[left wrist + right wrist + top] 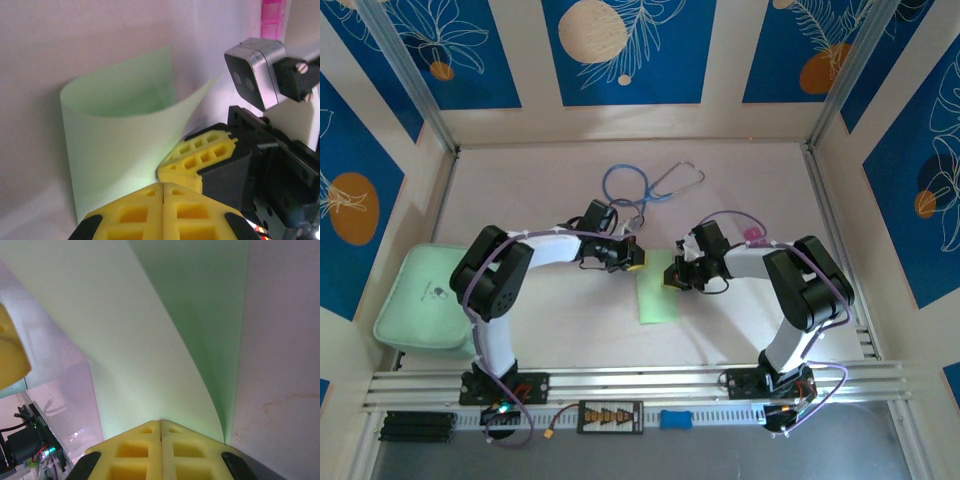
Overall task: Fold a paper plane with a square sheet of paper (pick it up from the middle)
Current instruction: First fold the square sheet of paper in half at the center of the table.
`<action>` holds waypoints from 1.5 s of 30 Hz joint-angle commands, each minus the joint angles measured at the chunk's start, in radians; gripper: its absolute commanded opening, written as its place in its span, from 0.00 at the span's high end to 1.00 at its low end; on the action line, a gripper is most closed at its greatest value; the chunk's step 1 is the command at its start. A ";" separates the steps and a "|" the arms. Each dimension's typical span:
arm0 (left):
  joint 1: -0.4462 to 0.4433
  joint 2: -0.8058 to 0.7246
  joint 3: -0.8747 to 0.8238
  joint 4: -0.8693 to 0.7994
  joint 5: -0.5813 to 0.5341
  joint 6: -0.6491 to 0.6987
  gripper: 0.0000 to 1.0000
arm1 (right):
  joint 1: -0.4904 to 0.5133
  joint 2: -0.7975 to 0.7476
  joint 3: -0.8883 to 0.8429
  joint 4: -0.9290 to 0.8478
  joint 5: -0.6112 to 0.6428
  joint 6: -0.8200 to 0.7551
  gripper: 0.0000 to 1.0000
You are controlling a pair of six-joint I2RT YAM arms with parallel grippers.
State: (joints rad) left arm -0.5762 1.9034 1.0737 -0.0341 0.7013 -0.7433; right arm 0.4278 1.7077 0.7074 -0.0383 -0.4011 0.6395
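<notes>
Thin pale green square sheet of paper (658, 298) at the middle of the white table top (560, 330), between the two arms, near end resting on the surface and far end raised into a loose open curl. Right gripper (672, 275) at the far right edge of the sheet, yellow fingers clenched, the curled edge running straight into the closed fingertips in the right wrist view: grasping the sheet. Left gripper (634, 259) just beside the far left corner, yellow fingers likewise pressed flat together; tips up against the curl in the left wrist view, a pinch on the paper not discernible. Tips of the two grippers close together, with a clear gap between them. Mint-green rounded plastic tub at the left edge of the table, well apart from the sheet; blue stethoscope (638, 186) near the back wall.
</notes>
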 commanded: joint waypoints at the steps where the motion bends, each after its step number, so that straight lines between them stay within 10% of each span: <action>1: -0.002 0.049 0.053 -0.075 -0.029 0.074 1.00 | -0.002 0.059 -0.023 -0.129 0.091 -0.015 1.00; 45: 0.085 0.171 0.139 -0.128 -0.284 0.060 1.00 | -0.006 0.049 -0.046 -0.124 0.097 -0.005 1.00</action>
State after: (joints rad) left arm -0.5411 2.0506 1.2091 -0.1390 0.6094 -0.6655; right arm 0.4267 1.7123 0.7113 -0.0330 -0.3973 0.6395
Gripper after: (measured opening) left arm 0.064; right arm 0.063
